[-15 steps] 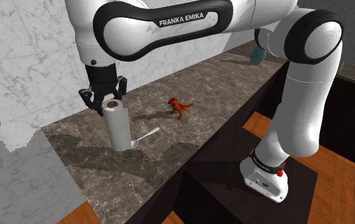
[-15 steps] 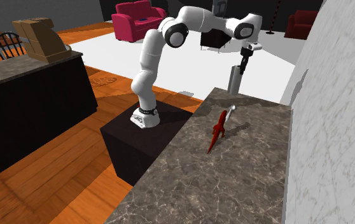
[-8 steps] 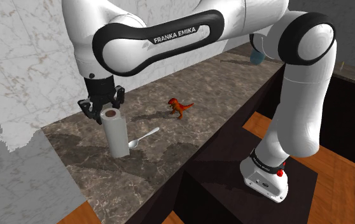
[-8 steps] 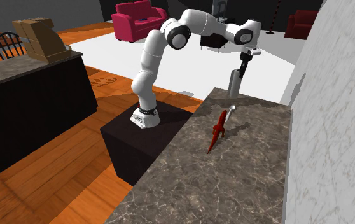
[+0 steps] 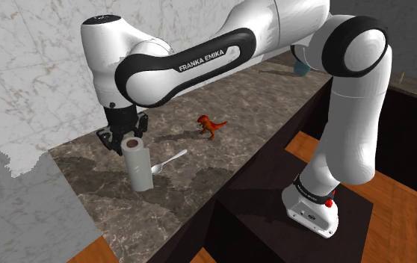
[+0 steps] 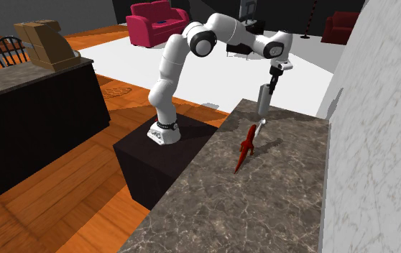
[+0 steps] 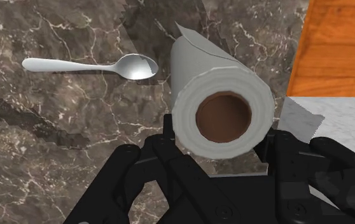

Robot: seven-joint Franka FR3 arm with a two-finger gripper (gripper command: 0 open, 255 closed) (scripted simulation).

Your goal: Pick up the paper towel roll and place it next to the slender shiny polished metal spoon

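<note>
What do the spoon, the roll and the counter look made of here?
Spoon: polished metal, with bright mirror-like highlights in its bowl. Roll: plain white-grey wrap, likely paper, around a brown, cardboard-looking core. Counter: dark stone, probably marble, with pale veins.

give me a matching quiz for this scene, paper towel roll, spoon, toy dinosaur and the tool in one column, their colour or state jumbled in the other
Column one
1. paper towel roll
2. spoon
3. toy dinosaur
4. tool

Column two
a. orange-red, standing on the dark marbled counter
b. black, closed on the top end of the roll
c. pale grey, upright, with a brown core
d. shiny metal, lying flat by the roll's base

Pairs: 1-c, 2-d, 3-a, 4-b
</note>
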